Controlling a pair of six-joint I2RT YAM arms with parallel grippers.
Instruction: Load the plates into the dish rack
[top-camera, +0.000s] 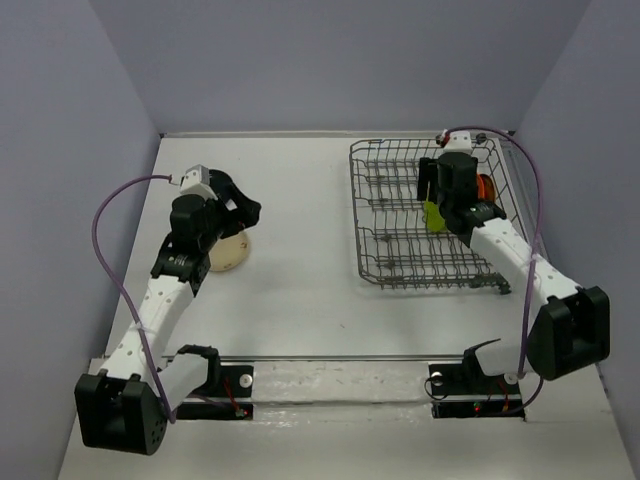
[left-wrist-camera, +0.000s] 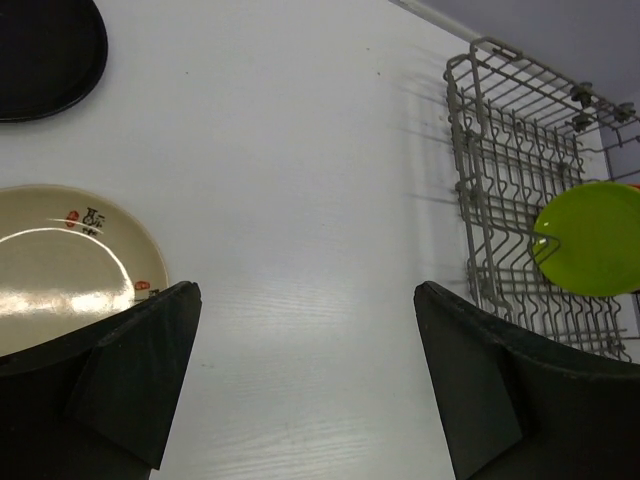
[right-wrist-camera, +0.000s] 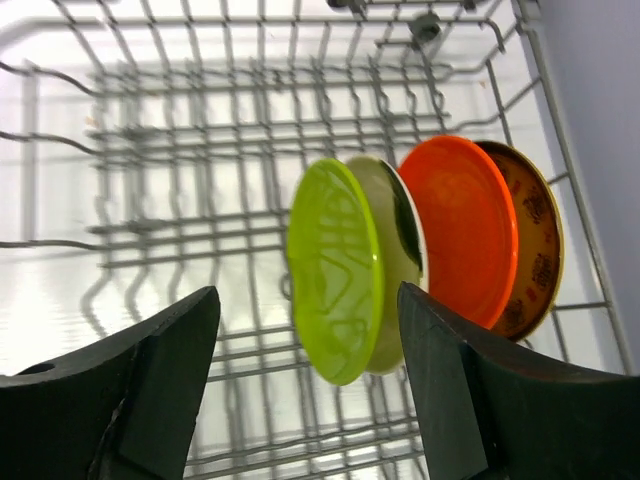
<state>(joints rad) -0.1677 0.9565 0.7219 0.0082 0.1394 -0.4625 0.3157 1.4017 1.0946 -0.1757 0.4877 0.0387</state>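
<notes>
Looking from above, you see the dish rack at 2 o'clock and a beige plate at 9 o'clock on the table.

Left wrist: your left gripper gapes wide, holding nothing.

Right wrist: your right gripper is spread wide and empty. The lime green plate stands in the rack, with the orange plate at its 3 o'clock.

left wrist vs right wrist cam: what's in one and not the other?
Only the left wrist view shows the beige plate with small marks and the black plate. Both lie flat on the table, outside the dish rack.

Only the right wrist view clearly shows the orange plate, the brown patterned plate and a cream plate. They stand on edge in a row in the rack.

Both views show the lime green plate upright in the rack, and the rack's wires.
</notes>
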